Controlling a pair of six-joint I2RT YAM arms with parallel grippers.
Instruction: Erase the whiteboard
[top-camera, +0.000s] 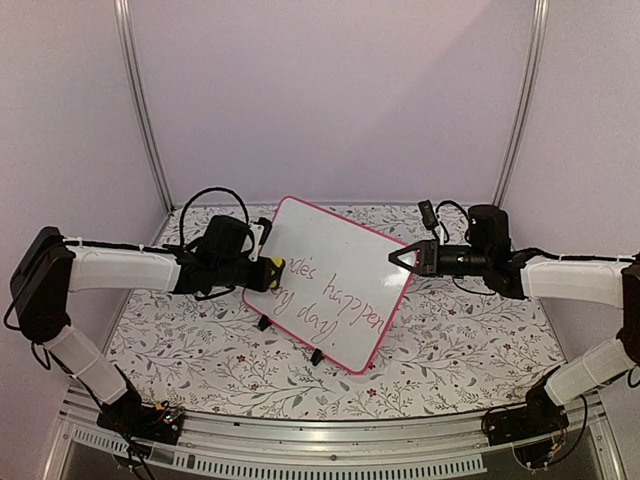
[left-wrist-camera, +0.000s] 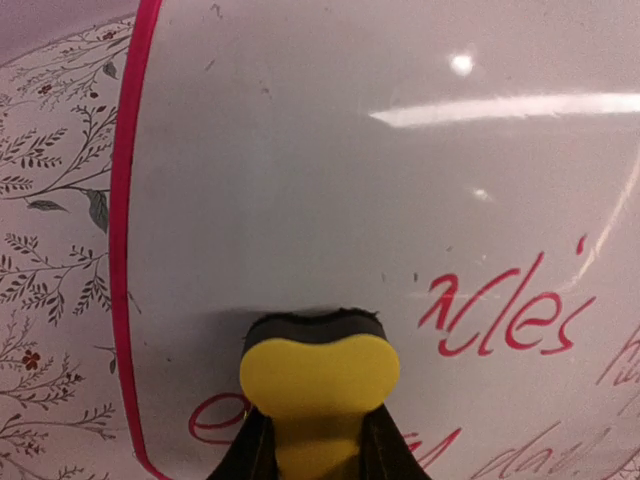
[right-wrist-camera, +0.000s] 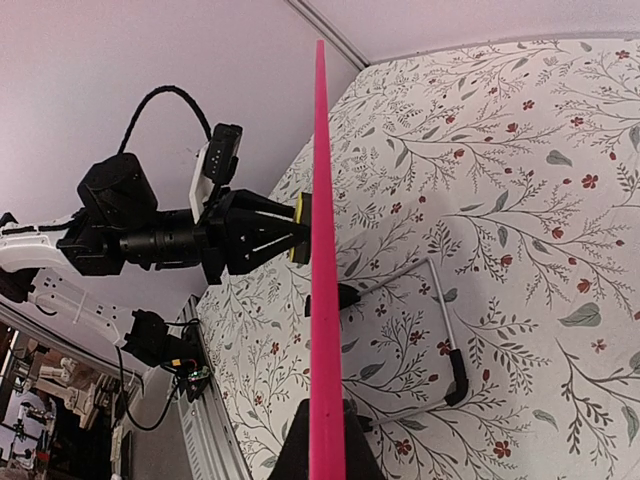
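Top external: erase looks barely begun, most of the red writing (top-camera: 335, 300) is on the board (top-camera: 340, 235).
Board stands tilted on its clip feet at frame centre, on the table (top-camera: 470, 340). Right gripper (top-camera: 402, 257) is clamped on the board's right frame edge, apparently bracing it; right wrist view shows that frame edge-on between the closed fingers. Left gripper (top-camera: 264, 272) is closed on a yellow eraser (top-camera: 275, 269), felt side pressed to the board's left part, near the frame. Left wrist view: surface above the eraser is clean, "cles" at right is intact, more strokes at lower left and lower right. Judgement: only the upper line's start looks wiped; both text lines across middle and lower right need erasing.
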